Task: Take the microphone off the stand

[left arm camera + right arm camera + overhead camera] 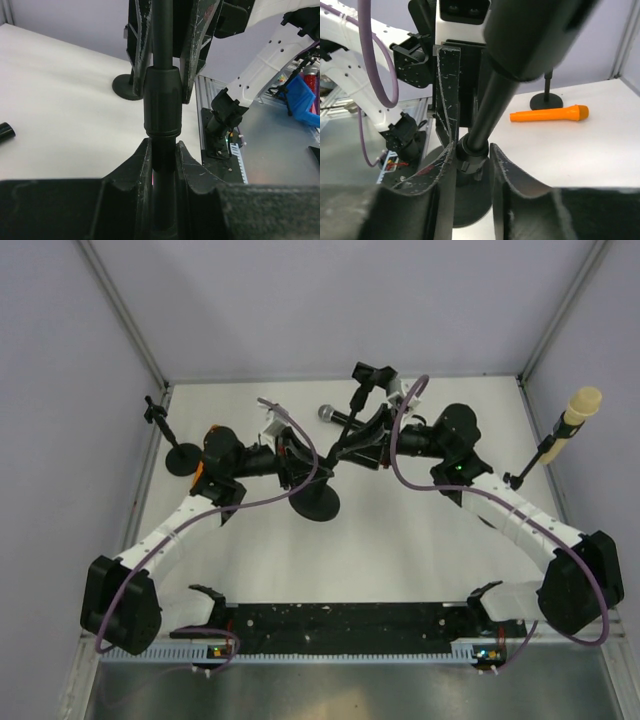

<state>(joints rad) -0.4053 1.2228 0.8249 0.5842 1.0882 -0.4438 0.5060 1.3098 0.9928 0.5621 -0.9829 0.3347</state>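
Note:
The black stand has a round base [318, 502] and a pole leaning up to a clip [375, 375]; I see no microphone in the clip. A black microphone with a silver head [330, 415] lies on the table behind the grippers; its black end shows in the left wrist view [4, 132]. My left gripper [292, 455] [162, 145] is shut on the pole just below the collar [161, 102]. My right gripper [345, 445] [472, 147] is partly open round the pole at the collar, above the base [470, 200]. Its fingers [137, 50] flank the pole.
A small stand [178, 458] with an orange microphone [550, 114] lying beside it is at the left. A stand holding a beige microphone [575, 415] is at the right edge; its base [127, 87] shows behind the pole. Grey walls enclose the table.

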